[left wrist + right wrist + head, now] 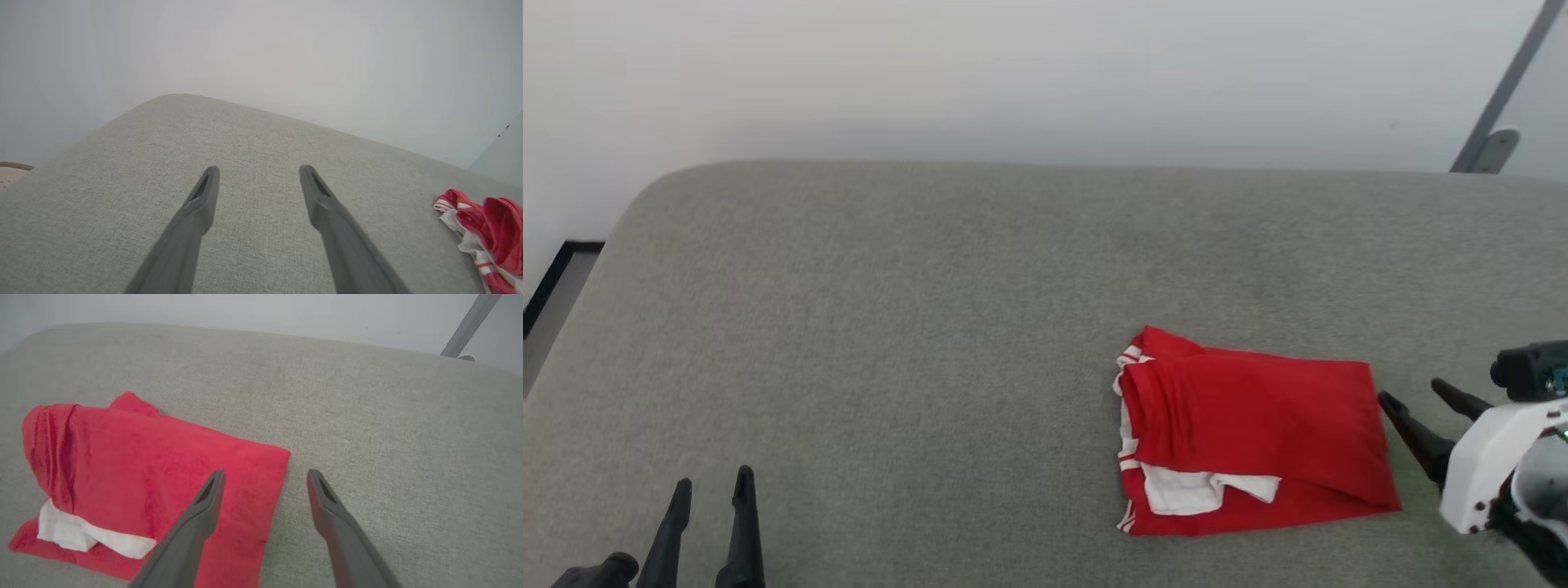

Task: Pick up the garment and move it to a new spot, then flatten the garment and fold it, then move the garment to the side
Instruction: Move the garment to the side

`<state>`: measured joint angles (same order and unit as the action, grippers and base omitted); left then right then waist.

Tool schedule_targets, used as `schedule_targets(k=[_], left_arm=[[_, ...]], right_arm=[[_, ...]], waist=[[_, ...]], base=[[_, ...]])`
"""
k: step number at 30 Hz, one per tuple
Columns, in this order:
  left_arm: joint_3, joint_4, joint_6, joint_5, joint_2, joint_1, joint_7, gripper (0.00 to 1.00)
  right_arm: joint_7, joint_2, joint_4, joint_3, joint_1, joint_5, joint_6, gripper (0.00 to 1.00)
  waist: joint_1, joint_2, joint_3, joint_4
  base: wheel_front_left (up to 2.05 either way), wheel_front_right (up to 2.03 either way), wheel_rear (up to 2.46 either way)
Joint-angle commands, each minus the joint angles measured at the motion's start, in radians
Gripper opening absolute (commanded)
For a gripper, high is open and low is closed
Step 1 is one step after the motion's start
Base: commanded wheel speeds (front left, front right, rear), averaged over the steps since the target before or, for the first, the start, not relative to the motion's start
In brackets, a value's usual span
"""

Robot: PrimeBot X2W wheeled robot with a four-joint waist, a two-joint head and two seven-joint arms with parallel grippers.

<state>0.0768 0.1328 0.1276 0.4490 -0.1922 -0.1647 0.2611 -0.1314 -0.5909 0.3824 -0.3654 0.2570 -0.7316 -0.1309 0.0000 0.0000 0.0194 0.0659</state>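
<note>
Now, with left pincer (pixel 712 478) and right pincer (pixel 1411 390) both agape and empty, risks pinching only the top layer of the garment (pixel 1258 416), pulling the fold apart.

Open cushion (pixel 890 327) left — garment (pixel 1258 425) right

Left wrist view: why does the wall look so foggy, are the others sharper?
Left wrist view: soft even light leaves the plain pale wall featureless. Right wrist view: the folded red fabric T-shirt looks crisp. Head view: sharp, no glare, faint shadows.
</note>
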Motion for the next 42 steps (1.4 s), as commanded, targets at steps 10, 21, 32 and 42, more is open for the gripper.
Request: schedule_targets(k=[10,21,32,42], left_arm=[[-0.034,0.011,0.003,0.025,-0.01,0.05,0.005,1.0],[-0.098,0.037,0.003,0.056,-0.022,0.13,0.005,1.0],[-0.13,0.078,0.003,0.092,-0.046,0.208,0.005,1.0],[-0.161,0.067,0.003,0.086,-0.083,0.294,0.005,1.0]], right_arm=[[-0.375,-0.086,-0.014,-0.027,0.076,-0.151,0.0,1.0],[-0.613,0.016,0.109,-0.059,0.183,-0.171,0.0,1.0],[-0.636,0.028,0.142,-0.074,0.289,-0.166,0.001,0.0],[-0.577,-0.069,0.063,-0.021,0.342,-0.138,0.001,0.0]], waist=[[0.0,0.0,0.078,0.05],[0.0,0.0,0.16,0.086],[0.0,0.0,0.204,0.071],[0.0,0.0,0.226,-0.008]], base=[[0.0,0.0,0.0],[0.0,0.0,0.0],[0.0,0.0,0.0],[0.0,0.0,0.0]])
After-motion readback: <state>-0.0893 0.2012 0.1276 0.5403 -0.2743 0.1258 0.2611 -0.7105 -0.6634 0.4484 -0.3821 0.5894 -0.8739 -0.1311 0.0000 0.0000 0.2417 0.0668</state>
